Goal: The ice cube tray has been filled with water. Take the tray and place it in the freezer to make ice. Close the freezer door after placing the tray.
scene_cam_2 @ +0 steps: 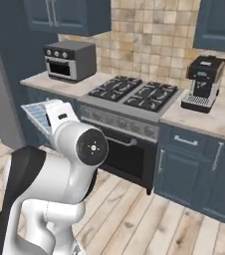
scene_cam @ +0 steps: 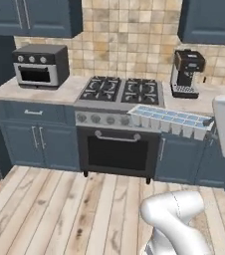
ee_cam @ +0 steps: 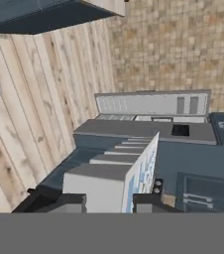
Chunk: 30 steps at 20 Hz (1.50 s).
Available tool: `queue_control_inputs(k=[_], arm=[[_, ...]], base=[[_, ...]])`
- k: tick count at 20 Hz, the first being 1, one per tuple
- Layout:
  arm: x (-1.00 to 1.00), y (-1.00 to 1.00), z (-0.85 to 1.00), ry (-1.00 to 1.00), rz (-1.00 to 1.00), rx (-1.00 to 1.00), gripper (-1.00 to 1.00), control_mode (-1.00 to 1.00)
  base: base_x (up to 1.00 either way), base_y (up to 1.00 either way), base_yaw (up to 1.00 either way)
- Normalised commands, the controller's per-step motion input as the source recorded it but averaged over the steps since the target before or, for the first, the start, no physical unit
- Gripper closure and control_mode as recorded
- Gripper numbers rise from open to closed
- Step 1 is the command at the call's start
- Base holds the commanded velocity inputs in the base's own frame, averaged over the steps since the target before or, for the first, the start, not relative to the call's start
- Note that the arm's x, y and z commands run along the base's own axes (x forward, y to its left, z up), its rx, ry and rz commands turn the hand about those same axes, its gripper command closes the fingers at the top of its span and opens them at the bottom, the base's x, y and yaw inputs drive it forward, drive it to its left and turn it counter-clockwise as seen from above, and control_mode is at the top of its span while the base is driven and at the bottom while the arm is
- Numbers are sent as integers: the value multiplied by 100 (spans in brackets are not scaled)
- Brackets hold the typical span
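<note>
Your ice cube tray [scene_cam: 170, 121], a long white plastic strip of square pale-blue cells, hangs in mid-air before the stove [scene_cam: 120, 92], its right end hidden where the gripper [ee_cam: 110, 202] clamps it between dark fingertips [ee_cam: 146, 202].

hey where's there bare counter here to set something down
Two free patches: counter between the toaster oven and the stove, and counter right of the coffee machine. The stove's grates crowd the middle, where the gripper holds the ice cube tray.
</note>
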Motion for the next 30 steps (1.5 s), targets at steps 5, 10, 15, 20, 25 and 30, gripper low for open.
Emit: queue_control_inputs(k=[5,10,15,20,25,30], arm=[[0,0,0,0,0,0,100,100],[0,0,0,0,0,0,100,100],[0,0,0,0,0,0,100,100],[0,0,0,0,0,0,100,100],[0,0,0,0,0,0,100,100],[0,0,0,0,0,0,100,100]], base=[[0,0,76],[17,33,28],[55,93,-23],[93,49,-16],[100,-34,-3],[99,-25,2]])
